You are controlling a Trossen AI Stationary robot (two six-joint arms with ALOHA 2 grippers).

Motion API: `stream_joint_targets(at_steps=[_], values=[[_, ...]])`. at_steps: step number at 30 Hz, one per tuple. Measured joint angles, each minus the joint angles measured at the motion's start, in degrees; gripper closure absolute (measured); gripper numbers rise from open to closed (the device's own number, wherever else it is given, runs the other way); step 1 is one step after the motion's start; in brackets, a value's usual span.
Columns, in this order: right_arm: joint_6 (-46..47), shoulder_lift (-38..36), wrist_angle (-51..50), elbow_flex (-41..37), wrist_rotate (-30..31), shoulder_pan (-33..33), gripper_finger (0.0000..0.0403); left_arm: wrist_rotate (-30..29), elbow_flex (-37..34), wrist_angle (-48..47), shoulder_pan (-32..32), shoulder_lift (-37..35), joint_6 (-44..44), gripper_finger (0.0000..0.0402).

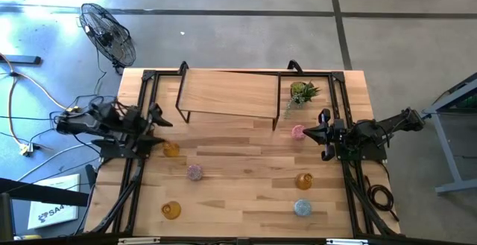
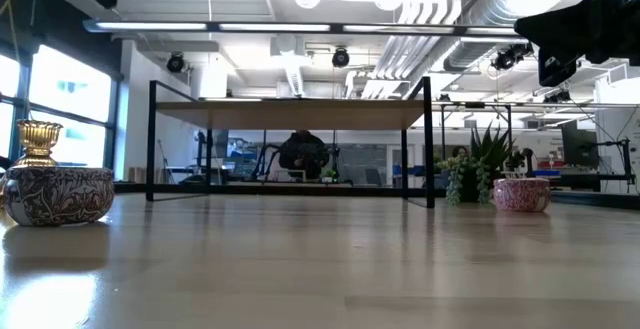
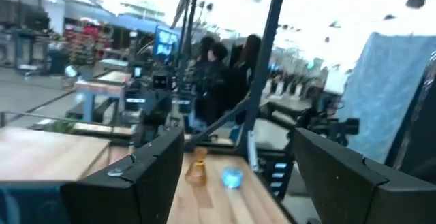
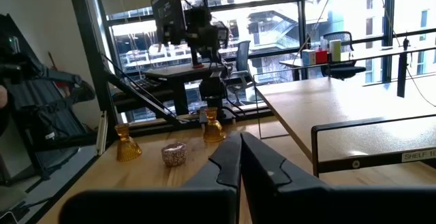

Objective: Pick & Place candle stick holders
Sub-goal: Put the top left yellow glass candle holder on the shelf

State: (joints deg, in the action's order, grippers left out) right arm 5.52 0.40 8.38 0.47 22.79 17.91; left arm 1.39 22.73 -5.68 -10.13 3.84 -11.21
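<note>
Nearest you, a patterned pink holder (image 2: 58,194) fills the low view's left. Left jaws (image 1: 159,116) stand wide, an upright amber holder (image 1: 171,150) just below them on the counter (image 1: 246,185). Right jaws (image 1: 322,132) stand closed.

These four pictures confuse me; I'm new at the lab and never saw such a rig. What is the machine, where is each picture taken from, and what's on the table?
It is a robot with two dark arms at a wooden table. One picture looks straight down, one looks level across the tabletop, and two come from cameras on the wrists. From above, the left gripper is open and holds nothing; the right gripper is shut and empty beside a pink holder. Also on the table: three amber holders, another pink holder, a light blue holder, a small green plant and a low wooden shelf. People show in the room behind.
</note>
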Motion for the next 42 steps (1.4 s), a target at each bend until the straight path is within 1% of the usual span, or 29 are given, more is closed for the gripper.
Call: stream_joint_targets(at_steps=[3, 6, 8, 11, 15, 17, 19, 20, 22, 24, 29, 31, 34, 38, 42], values=[[0.0, 0.0, 0.0, 0.0, 0.0, 0.0, 0.0401, -2.8, 7.3, -7.0, 0.0, 5.5, 0.6, 0.0131], [0.0, 0.0, 0.0, 0.0, 0.0, 0.0, 0.0400, -6.7, 15.5, -18.2, 0.0, 12.9, 1.0, 0.0131], [0.0, 0.0, 0.0, 0.0, 0.0, 0.0, 0.0398, -8.3, 21.6, -27.8, 0.0, 19.0, 0.9, 0.0131], [0.0, 0.0, 0.0, 0.0, 0.0, 0.0, 0.0399, -9.4, 31.6, -45.3, 0.0, 28.5, -0.7, 0.0131], [0.0, 0.0, 0.0, 0.0, 0.0, 0.0, 0.0402, -9.9, 44.2, -68.6, 0.0, 40.3, -6.3, 0.0131], [0.0, 0.0, 0.0, 0.0, 0.0, 0.0, 0.0401, -9.9, 48.8, -77.8, 0.0, 45.4, -9.4, 0.0131], [0.0, 0.0, 0.0, 0.0, 0.0, 0.0, 0.0400, -8.6, 51.2, -84.6, 0.0, 49.4, -12.1, 0.0131], [0.0, 0.0, 0.0, 0.0, 0.0, 0.0, 0.0399, -6.8, 51.5, -84.7, 0.0, 51.1, -13.4, 0.0131], [0.0, 0.0, 0.0, 0.0, 0.0, 0.0, 0.0398, -1.2, 51.2, -82.7, 0.0, 52.9, -14.5, 0.0131], [0.0, 0.0, 0.0, 0.0, 0.0, 0.0, 0.0398, 1.9, 50.8, -81.7, -0.1, 55.2, -14.6, 0.0131], [0.0, 0.0, -0.1, 0.0, 0.0, 0.0, 0.0402, -0.4, 49.9, -82.7, 0.0, 61.5, -14.6, 0.0131], [0.0, 0.0, -0.1, 0.0, 0.0, 0.0, 0.0401, -1.8, 48.9, -83.0, 0.0, 62.8, -14.6, 0.0131], [0.0, 0.0, -0.1, 0.0, 0.0, 0.0, 0.0399, -1.6, 45.9, -82.4, 0.0, 64.4, -12.1, 0.0131], [0.0, 0.0, -0.1, 0.0, 0.0, 0.0, 0.0398, -2.0, 41.0, -81.5, 0.0, 64.2, -7.9, 0.0131], [0.0, 0.0, -0.4, 0.0, 0.0, 0.0, 0.0401, -2.0, 35.7, -76.5, 0.0, 62.4, -5.1, 0.0131]])
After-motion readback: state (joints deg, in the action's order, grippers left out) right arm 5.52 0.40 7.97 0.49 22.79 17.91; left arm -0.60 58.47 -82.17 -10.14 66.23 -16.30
